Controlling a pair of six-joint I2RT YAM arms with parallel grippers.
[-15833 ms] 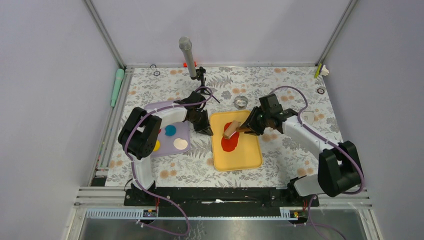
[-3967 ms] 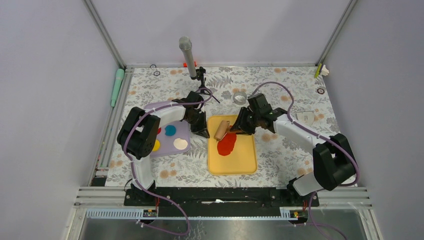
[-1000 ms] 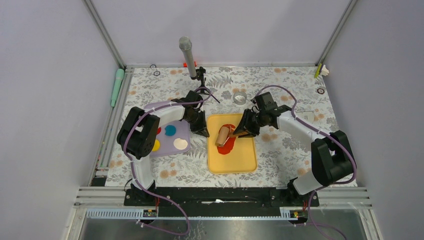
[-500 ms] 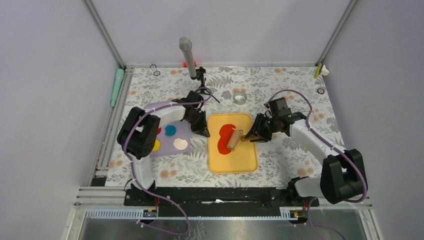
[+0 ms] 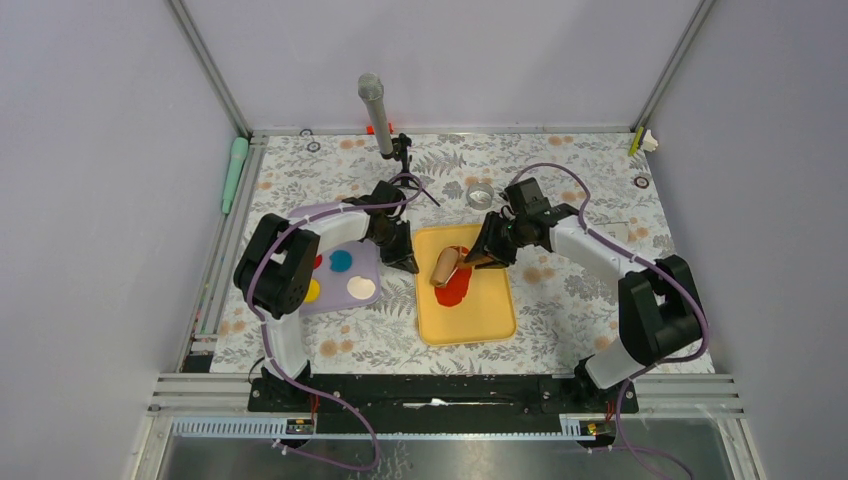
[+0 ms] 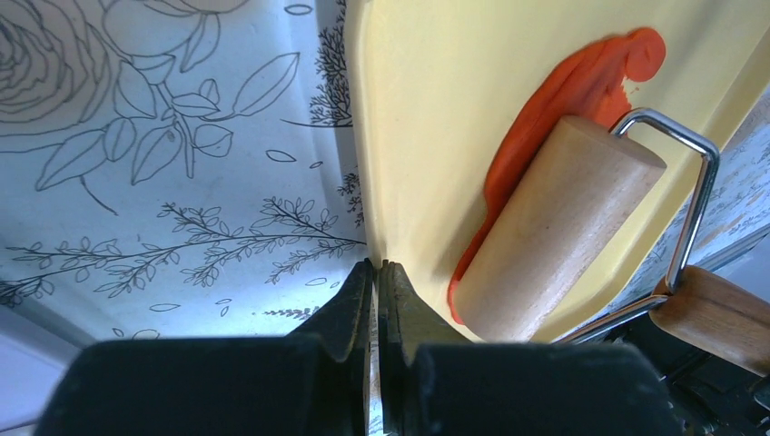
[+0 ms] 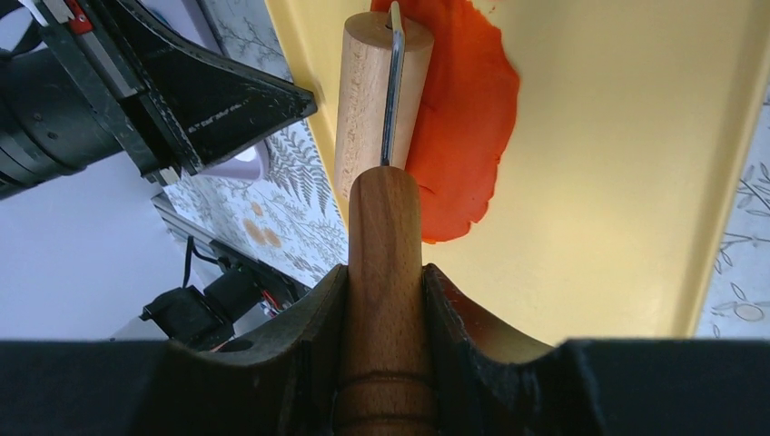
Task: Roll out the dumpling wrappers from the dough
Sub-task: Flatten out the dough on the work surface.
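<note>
— Entry one: which step is in hand?

— Rolling. The right arm's fingers are clamped on the turned wooden handle of the roller. It is a pale, smooth wood cylinder on a bent wire yoke, lying along the left edge of the red dough.

— Dough: location and condition?

— It is in the far-left part of the yellow tray, just beside the left rim. It is flat, matte and smooth on top. The outline is irregular: a lobed patch with a ragged tongue at the far end. I'd judge it partway flattened, with no round wrapper yet.

— Left side?

— The left arm's fingers are pinched together on the tray's left rim, apparently nipping it. I take that as steadying the tray.

— Tray and bedding?

— The tray is glossy with rounded corners and a raised lip. It sits on a floral-printed surface.

— Other stock?

— A lilac mat on the left carries a blue disc, a yellow disc and a cream disc. A small ring sits beyond the tray, and I can't tell what it is made of.

— Next move?

— Opinion only. The roller should travel rightward over the whole patch, kept level under even pressure, so the thicker part thins. The rim hold has to last or the tray slides.
</note>
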